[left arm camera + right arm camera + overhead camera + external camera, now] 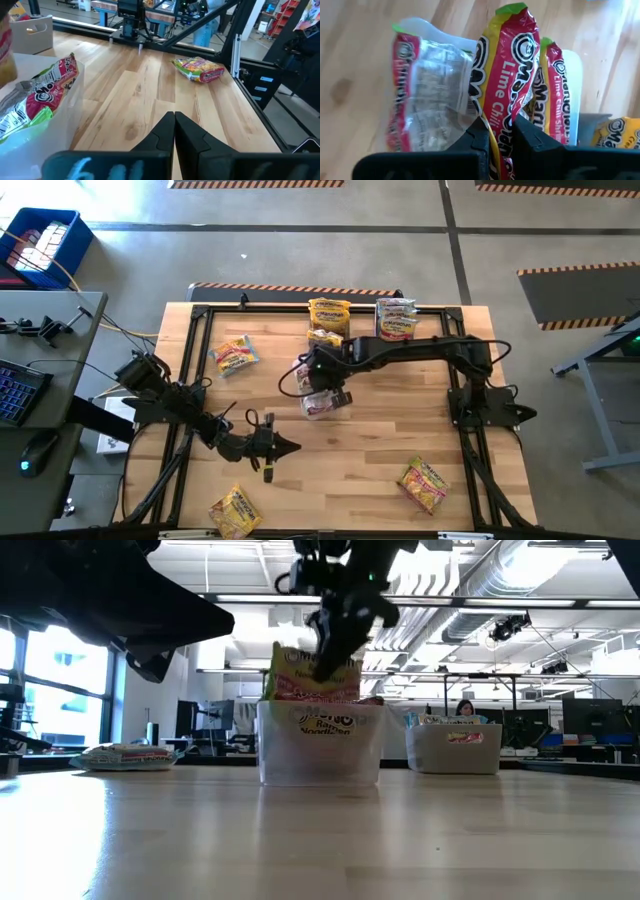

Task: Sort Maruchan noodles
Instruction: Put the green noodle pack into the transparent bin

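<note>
An open-plan lab: exposed ceiling ducts (520,585), hazard-striped floor tape (255,184), desks with monitors (585,715).

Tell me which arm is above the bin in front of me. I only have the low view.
Observer: The right gripper. From above, that arm reaches in from the right to the bin at the table's middle.
Operator: Is it holding anything?
Observer: Yes. Its wrist view shows it shut on a red lime chili packet, upright among others in the bin.
Operator: And the left one?
Observer: The left gripper is shut and empty, over bare wood apart from that bin.
</note>
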### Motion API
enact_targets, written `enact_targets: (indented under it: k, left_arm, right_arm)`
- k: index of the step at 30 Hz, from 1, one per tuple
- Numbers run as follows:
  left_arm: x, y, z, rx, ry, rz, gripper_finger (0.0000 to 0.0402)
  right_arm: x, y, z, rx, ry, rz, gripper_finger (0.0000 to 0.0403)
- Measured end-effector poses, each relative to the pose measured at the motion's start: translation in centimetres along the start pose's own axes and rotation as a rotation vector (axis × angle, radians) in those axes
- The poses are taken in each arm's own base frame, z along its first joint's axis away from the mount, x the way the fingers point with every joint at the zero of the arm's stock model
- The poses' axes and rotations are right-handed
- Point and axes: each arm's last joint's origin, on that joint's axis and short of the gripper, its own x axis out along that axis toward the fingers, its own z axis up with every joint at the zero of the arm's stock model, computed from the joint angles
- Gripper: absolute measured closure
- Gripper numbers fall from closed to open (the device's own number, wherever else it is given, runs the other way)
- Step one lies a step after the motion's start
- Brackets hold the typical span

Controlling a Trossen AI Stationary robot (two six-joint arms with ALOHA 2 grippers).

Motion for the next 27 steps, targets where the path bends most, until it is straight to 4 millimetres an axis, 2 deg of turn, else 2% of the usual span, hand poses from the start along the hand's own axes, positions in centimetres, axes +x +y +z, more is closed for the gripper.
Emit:
enact_targets:
  k: [7, 12, 17, 22, 27]
  left_arm:
    - [0.0, 0.0, 0.0, 0.006, 0.0, 0.0, 0.0399]
    - [0.0, 0.0, 0.0, 0.007, 0.0, 0.0, 0.0399]
    - [0.0, 0.0, 0.0, 0.008, 0.0, 0.0, 0.0399]
    - [0.0, -0.1, 0.1, 0.003, -0.003, -0.019, 0.0399]
    - [0.0, -0.2, 0.2, -0.004, -0.003, -0.052, 0.0399]
  right_arm:
    - [2.4, -0.5, -1.7, 0.003, -0.008, -0.026, 0.0381]
    - [3.4, -0.3, -2.9, 0.012, 0.026, -0.011, 0.0381]
    - [3.4, -0.1, -3.0, 0.02, 0.027, 0.028, 0.0382]
    - [2.5, 0.0, -2.3, 0.044, -0.003, 0.103, 0.0382]
    - [2.6, -0.3, -2.6, 0.091, 0.012, 0.123, 0.0382]
